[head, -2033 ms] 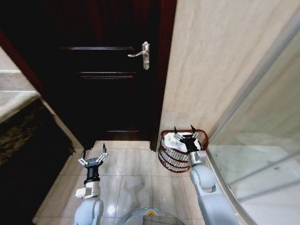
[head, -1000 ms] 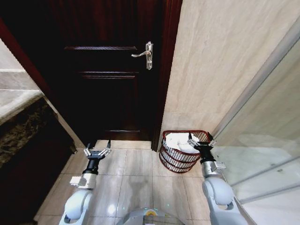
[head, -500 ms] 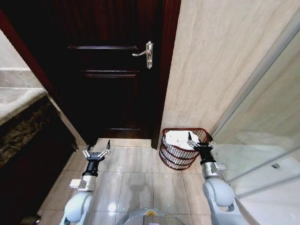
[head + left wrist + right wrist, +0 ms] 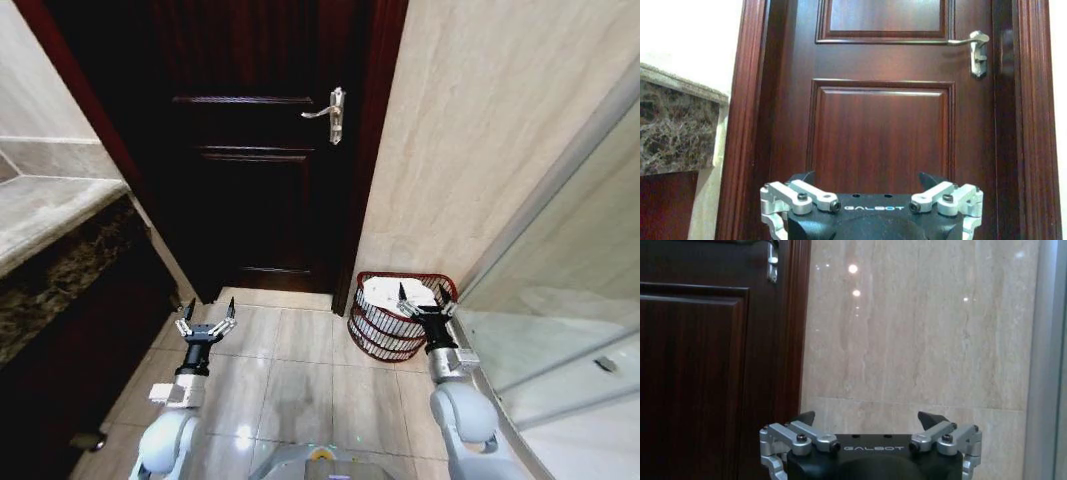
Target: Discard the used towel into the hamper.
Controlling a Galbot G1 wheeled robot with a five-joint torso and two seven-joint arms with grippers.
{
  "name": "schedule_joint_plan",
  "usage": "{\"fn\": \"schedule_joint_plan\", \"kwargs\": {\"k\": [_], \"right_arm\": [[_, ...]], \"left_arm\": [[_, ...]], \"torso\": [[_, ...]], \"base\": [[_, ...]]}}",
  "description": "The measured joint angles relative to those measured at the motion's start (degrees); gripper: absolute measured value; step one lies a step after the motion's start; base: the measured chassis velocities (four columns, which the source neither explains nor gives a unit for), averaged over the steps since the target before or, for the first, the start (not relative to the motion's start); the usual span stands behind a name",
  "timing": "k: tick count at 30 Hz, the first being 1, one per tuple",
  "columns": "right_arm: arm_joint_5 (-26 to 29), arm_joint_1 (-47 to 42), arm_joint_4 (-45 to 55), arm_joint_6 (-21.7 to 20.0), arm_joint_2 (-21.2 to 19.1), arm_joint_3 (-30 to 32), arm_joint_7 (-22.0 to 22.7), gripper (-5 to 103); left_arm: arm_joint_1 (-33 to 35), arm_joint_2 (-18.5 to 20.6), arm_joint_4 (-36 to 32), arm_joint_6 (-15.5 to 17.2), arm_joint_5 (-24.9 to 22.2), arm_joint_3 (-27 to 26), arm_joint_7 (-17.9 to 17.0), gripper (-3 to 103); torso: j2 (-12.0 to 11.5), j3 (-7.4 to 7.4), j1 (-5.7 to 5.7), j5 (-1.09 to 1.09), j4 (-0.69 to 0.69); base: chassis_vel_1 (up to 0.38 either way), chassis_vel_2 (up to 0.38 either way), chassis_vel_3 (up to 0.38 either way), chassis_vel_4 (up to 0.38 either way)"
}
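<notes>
1. sitting in the hamper [image 4: 400, 318], in the corner between the dark door [image 4: 270, 150] and the glass panel [image 4: 570, 330], the white towel [image 4: 385, 296] looks discarded already.
2. right gripper [image 4: 421, 295] hovers beside the rim, jaws spread, empty.
3. left gripper [image 4: 205, 318] hangs over the floor tiles [image 4: 290, 380], open, empty.
4. apparently nothing left to do.

Seeing open floor [image 4: 290, 375] ahead; door [image 4: 260, 150] blocking front, wall [image 4: 470, 130] and hamper [image 4: 395, 318] crowding my right end effector [image 4: 421, 296].
</notes>
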Motion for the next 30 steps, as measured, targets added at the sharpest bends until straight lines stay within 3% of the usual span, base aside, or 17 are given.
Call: {"fn": "schedule_joint_plan", "kwargs": {"k": [11,24,30], "right_arm": [[-0.03,-0.05,-0.41,0.92,0.11,0.6,0.04,100],[-0.09,0.33,0.3,1.03,-0.09,0.76,0.04,100],[0.97,1.6,1.19,-0.93,-1.34,2.23,0.62,100]], "left_arm": [[-0.39,-0.25,-0.14,1.47,2.59,0.24,1.09,100],[-1.73,-1.5,-0.21,0.69,6.01,0.21,-1.86,100],[2.03,1.86,-4.2,6.04,3.72,0.56,-1.26,100]], "torso": [[-0.01,0.0,0.0,0.0,0.0],[1.55,0.95,0.61,0.0,0.0],[3.31,1.97,1.33,0.01,0.01]], "base": [[0.0,0.0,0.0,0.0],[0.0,0.0,0.0,0.0],[0.0,0.0,0.0,0.0]]}}
